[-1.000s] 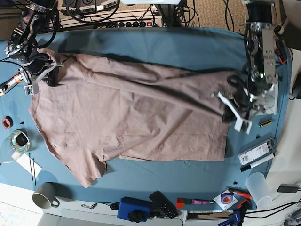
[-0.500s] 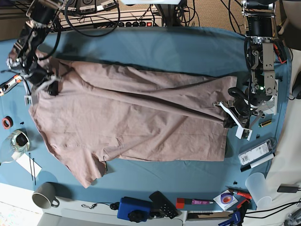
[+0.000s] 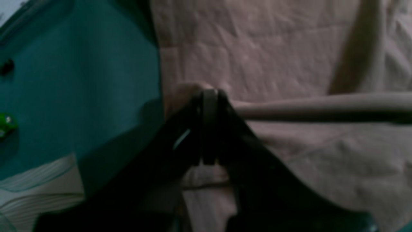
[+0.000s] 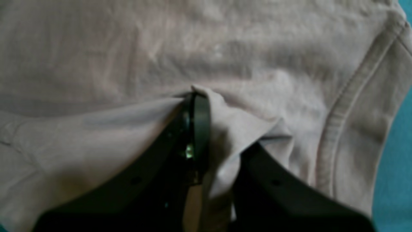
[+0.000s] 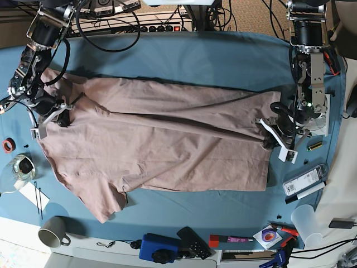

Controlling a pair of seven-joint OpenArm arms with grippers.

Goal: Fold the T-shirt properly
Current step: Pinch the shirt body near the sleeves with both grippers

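The teal table cover [image 5: 184,56] took up most of the base view, and the T-shirt [image 5: 162,145] lay spread across its middle, collar end toward the view's left and hem toward the right. Its far long edge was lifted and doubled over toward the near side, making a long crease from one arm to the other; my reading is that a lengthwise fold was under way, the two arms carrying the edge between them so it would come down straight.

The left gripper [image 5: 273,137] stood at the hem end, on the base view's right, and the right gripper [image 5: 56,114] at the shoulder end, on its left. From above, neither claw could be read.

The wrist views settled that. In the left wrist view the left gripper [image 3: 209,125] had its jaws pressed together on a pinch of pink cloth at the hem corner, a taut rolled ridge of fabric running away from it. In the right wrist view the right gripper [image 4: 206,129] was clamped on a peaked tuck of cloth, close to a stitched hem (a sleeve's, I would judge, though it was hard to tell).

Small clutter sat along the near edge, a grey mug [image 5: 53,231] and a blue box [image 5: 159,247] among it, well apart from the shirt.
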